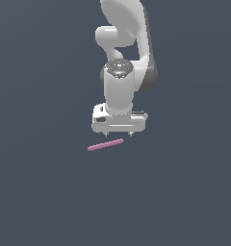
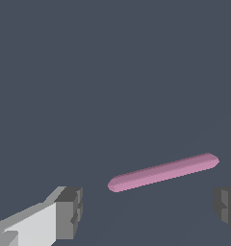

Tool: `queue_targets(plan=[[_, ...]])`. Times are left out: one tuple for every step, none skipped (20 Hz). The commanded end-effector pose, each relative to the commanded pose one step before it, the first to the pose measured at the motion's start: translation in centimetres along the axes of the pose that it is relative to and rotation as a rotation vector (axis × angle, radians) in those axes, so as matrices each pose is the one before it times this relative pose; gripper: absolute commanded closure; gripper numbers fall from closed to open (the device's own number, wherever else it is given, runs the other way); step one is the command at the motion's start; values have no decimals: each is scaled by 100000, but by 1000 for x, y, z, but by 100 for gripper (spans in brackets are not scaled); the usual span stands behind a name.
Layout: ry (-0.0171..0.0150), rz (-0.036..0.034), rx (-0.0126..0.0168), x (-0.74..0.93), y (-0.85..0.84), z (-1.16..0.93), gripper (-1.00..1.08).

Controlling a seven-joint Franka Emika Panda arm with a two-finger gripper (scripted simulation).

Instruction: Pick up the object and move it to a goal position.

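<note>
The object is a thin pink rod [image 1: 105, 144] lying flat on the dark grey surface, slightly slanted. The same rod [image 2: 163, 172] shows in the wrist view, whole and unobstructed. My white gripper [image 1: 118, 134] hangs just above and behind it in the exterior view, pointing down, with its two short fingertips spread wide. My gripper [image 2: 148, 211] in the wrist view is open, its grey pads [image 2: 69, 212] far apart with nothing between them. The rod lies ahead of the gap between the pads, touching neither.
A plain dark grey surface [image 1: 50, 192] fills both views. Behind the gripper rises the white arm [image 1: 122, 43].
</note>
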State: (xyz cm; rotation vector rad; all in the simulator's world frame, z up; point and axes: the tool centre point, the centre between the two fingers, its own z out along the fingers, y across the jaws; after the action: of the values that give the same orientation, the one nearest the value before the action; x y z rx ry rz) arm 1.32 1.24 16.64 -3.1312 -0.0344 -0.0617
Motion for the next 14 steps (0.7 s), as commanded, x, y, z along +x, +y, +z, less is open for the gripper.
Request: queue_targets(plan=[[0, 0, 0, 0, 1, 0, -92], [-14, -32, -60, -7, 52, 15, -92], [-45, -96, -178, -21, 153, 46, -92], [-72, -163, -279, -35, 257, 72, -92], [-102, -255, -386, -50, 346, 98, -92], [-123, -361, -461, -61, 410, 113, -92], [-126, -456, -468, -64, 411, 108, -92], [-94, -449, -357, -49, 306, 74, -92], [-60, -398, -239, -32, 200, 41, -92], [-29, -309, -134, -16, 108, 14, -92], [-7, -211, -57, -3, 31, -2, -92], [6, -69, 4, 3, -3, -9, -92], [11, 56, 39, 6, -37, -8, -92], [8, 221, 59, 4, -34, 2, -92]])
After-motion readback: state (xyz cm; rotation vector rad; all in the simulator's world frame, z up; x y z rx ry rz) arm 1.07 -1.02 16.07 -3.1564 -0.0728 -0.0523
